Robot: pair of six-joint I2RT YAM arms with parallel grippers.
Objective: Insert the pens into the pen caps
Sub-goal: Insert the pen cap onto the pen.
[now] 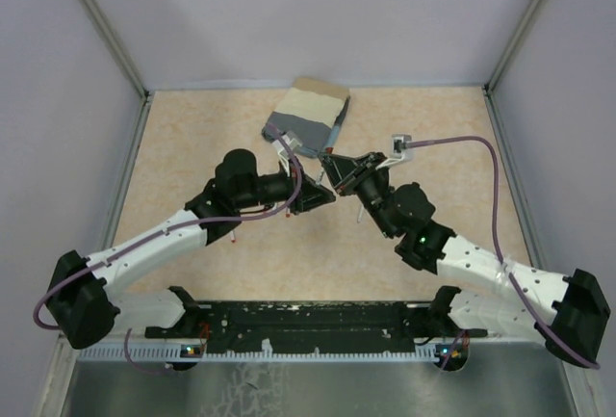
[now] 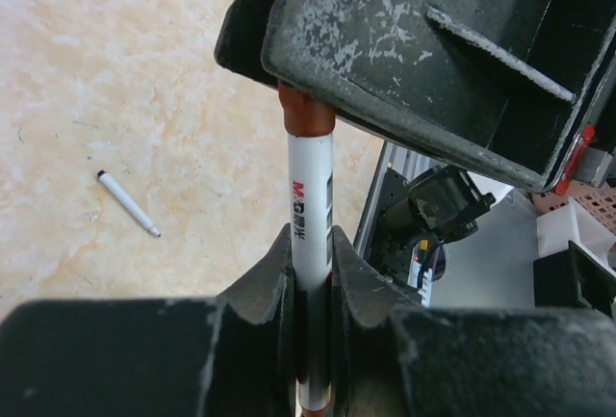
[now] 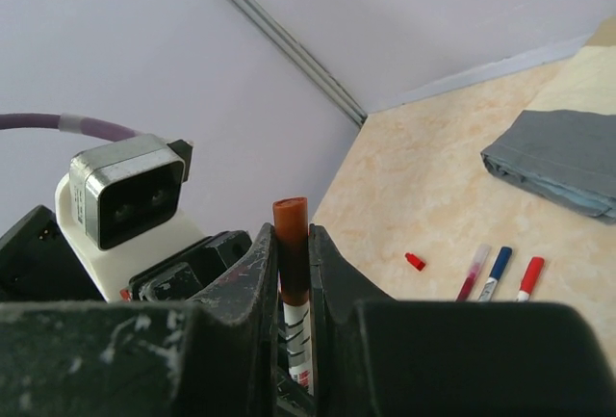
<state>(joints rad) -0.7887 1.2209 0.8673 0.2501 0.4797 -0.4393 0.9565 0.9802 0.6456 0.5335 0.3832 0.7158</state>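
Both arms meet over the middle of the table (image 1: pixel 192 128), wrists nose to nose just near of the cloth (image 1: pixel 308 118).

Left gripper (image 2: pixel 311 265): clamped on the white barrel of a pen (image 2: pixel 310 195). The barrel stands upright between the fingers, printed lettering facing the left wrist camera.

Right gripper (image 3: pixel 291 253): clenched on the brown-red cap (image 3: pixel 291 234), which stands above its fingertips. The same white barrel shows below the cap, down between the fingers.

In the left wrist view the cap's lower rim meets the top of the barrel in one straight line. The cap is over the pen's end; how far on, cannot tell.

Pen and cap are both held off the table, between the two grippers.

On the table: a loose pen (image 2: pixel 128 203) with a dark end, lying alone and well apart. Three pens (image 3: pixel 496 273) side by side with dark red, blue and red ends, near the cloth's edge. A red cap (image 3: pixel 414 261) lies just beside them, not touching.
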